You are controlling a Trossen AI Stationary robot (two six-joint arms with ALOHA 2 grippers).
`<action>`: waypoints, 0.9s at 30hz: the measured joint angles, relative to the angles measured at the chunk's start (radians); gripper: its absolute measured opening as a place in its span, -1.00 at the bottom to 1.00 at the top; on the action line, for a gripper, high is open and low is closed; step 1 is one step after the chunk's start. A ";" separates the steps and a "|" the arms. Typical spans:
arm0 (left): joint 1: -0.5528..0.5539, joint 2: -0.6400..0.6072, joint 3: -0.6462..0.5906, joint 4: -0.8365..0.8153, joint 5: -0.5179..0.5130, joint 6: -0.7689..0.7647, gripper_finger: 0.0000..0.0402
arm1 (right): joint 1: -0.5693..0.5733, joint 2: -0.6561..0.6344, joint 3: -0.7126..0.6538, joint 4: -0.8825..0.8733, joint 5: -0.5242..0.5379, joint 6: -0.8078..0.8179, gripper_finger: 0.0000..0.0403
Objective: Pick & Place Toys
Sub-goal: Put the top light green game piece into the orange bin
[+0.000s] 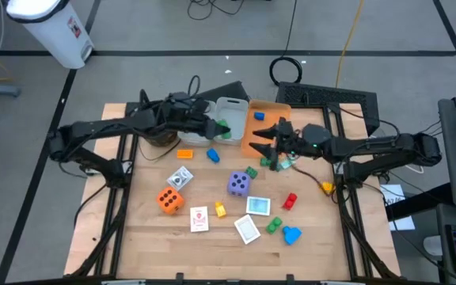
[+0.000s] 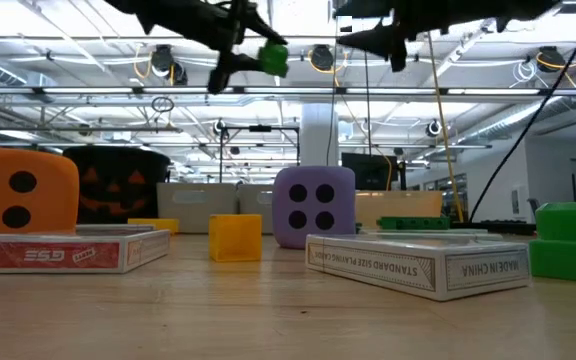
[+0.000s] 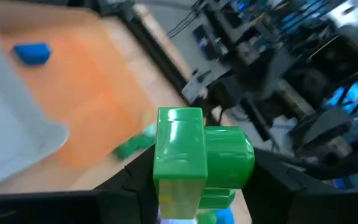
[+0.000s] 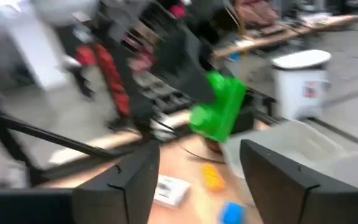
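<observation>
Wooden and pale, the table (image 1: 145, 229) is carrying most of the toys scattered over its near half, where either arm can reach them: an orange die (image 1: 170, 199), a purple die (image 1: 239, 184), cards and small blocks. At the far edge the grey bin (image 1: 232, 108) and orange bin (image 1: 264, 119) are sitting side by side as drop points. The left end effector (image 1: 214, 127) is hovering at the grey bin, its fingers clamping a green block (image 3: 197, 155) from both sides, seemingly so it can be handed to the right end effector. The right end effector (image 1: 271, 144) is hanging beside the orange bin's near edge, fingers parted and holding nothing, probably ready for the green block.
</observation>
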 joint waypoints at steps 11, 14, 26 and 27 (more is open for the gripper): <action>-0.020 0.119 0.000 0.182 0.000 -0.012 -0.11 | 0.000 0.131 0.095 -0.017 0.037 -0.067 0.35; -0.020 0.132 0.000 0.216 -0.013 -0.010 -0.11 | 0.004 0.156 0.105 -0.015 0.036 -0.057 0.39; -0.030 0.132 -0.001 0.241 -0.064 0.012 -0.11 | 0.019 0.230 0.110 0.031 0.219 -0.059 0.42; -0.032 0.132 -0.001 0.241 -0.069 0.013 -0.11 | 0.018 0.238 0.110 0.053 0.220 -0.058 0.42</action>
